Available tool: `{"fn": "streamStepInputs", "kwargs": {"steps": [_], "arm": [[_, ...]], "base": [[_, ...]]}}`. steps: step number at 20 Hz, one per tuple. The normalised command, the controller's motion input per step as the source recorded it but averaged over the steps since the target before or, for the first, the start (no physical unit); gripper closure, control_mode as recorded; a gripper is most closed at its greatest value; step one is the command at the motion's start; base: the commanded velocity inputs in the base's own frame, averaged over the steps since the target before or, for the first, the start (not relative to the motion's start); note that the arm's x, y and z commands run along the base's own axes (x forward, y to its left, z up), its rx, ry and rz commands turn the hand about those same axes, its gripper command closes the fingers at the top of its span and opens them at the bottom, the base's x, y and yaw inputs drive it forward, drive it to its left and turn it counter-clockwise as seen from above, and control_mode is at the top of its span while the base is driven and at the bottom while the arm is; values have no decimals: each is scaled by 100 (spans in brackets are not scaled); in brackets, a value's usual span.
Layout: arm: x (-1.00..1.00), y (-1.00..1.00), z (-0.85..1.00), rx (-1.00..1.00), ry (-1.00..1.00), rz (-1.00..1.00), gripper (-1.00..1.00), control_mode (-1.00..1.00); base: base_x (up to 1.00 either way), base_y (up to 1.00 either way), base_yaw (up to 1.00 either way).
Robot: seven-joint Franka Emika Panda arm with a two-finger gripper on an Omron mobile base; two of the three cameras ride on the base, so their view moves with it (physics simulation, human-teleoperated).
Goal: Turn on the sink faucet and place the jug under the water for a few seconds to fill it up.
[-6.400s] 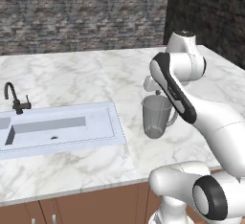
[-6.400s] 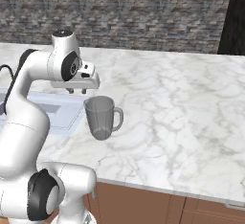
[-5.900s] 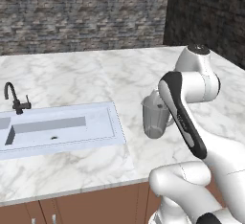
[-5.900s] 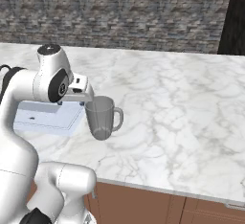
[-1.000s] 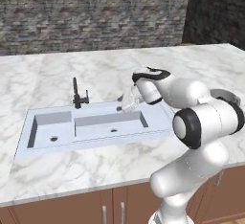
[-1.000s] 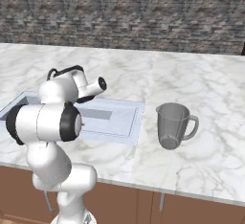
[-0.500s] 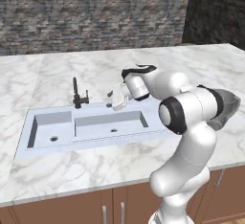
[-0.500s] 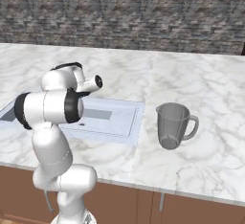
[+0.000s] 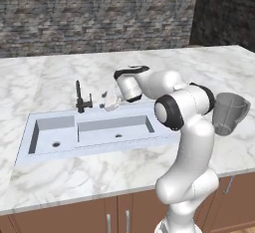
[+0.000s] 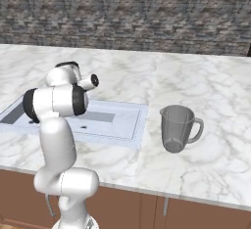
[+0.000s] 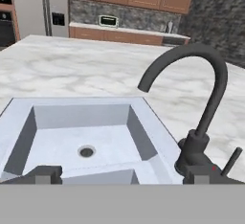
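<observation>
Marble counter (image 9: 60,174): white w/ grey veining, carries all items. Sink (image 9: 35,127): pale blue double basin, set near counter's front edge, left half; drain visible in each bowl. Jug (image 10: 175,128): translucent grey, upright, handle to right in right base view, on bare counter well apart from sink's right rim. Sink faucet (image 11: 201,103): black gooseneck at sink's back rim. Gripper (image 9: 107,100): just beside faucet, fingers spread, nothing held.

Black faucet (image 11: 201,98) upright behind sink (image 9: 47,150); jug (image 10: 175,127) upright on counter.
</observation>
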Motion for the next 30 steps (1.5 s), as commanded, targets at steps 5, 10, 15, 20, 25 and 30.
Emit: {"fn": "streamStepInputs", "kwargs": {"steps": [5, 10, 15, 20, 25, 30], "arm": [[56, 0, -15, 5, 0, -2, -100, -100], [53, 16, -24, 2, 0, 0, -100, -100], [45, 23, -27, 0, 0, 0, -100, -100], [47, 15, -19, 0, 0, 0, -100, -100], [48, 3, -14, 2, 0, 0, -100, -100], [45, 4, -12, 3, 0, 0, -100, -100]], "base": [[0, 0, 0], [0, 0, 0], [0, 0, 0], [0, 0, 0], [0, 0, 0], [0, 0, 0]]}}
